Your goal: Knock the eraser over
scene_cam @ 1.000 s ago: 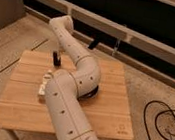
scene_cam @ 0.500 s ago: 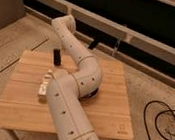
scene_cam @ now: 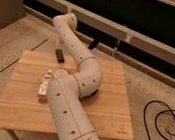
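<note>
Eraser (scene_cam: 60, 55) on worktop (scene_cam: 110, 106) far edge | hand (scene_cam: 60, 43) just behind, part open | no push needed.

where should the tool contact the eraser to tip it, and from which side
Judging from its pose, the eraser needs no further push. It lies tipped over at the wooden table's far edge. The tool sits just behind it.
</note>
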{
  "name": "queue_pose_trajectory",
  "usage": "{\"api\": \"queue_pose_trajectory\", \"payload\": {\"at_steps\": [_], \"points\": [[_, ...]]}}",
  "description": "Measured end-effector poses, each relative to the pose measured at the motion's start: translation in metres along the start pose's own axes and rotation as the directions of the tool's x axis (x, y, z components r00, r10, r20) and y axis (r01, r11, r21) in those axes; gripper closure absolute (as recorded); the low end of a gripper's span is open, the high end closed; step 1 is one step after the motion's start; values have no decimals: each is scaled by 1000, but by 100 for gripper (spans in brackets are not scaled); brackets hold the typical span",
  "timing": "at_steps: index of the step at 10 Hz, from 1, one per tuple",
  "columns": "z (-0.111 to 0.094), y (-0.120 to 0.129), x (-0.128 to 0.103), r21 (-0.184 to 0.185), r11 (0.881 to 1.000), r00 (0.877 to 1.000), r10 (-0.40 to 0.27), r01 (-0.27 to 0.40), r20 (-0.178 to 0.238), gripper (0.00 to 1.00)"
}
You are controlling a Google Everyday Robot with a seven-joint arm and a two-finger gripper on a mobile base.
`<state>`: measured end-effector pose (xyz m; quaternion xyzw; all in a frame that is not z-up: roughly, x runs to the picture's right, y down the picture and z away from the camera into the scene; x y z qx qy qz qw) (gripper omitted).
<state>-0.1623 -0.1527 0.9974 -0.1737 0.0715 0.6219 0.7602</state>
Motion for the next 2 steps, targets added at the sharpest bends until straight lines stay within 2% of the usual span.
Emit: {"api": "queue_pose_trajectory", "payload": {"at_steps": [2], "points": [[0, 1, 0, -1, 1000, 1000, -1, 1, -1, 35]]}}
